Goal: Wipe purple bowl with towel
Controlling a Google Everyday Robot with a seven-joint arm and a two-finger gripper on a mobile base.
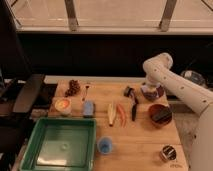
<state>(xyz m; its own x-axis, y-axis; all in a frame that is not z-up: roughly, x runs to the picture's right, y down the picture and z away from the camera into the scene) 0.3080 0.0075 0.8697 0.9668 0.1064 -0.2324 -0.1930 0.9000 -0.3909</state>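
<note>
The purple bowl [153,93] stands at the back right of the wooden table. My gripper [149,88] is at the end of the white arm, which comes in from the right, bends above the bowl and reaches down towards it. A pale blue-grey patch at the gripper, over the bowl's left side, looks like the towel [147,91]. Most of it is hidden by the arm's end.
On the wooden table [145,140] are a red bowl [160,114] with a dark block, a black-handled tool [134,107], carrot [121,114], banana [111,114], blue sponge [89,108], white bowl [63,105], grapes [73,87], green tray [62,142], blue cup [105,145] and a can [167,152].
</note>
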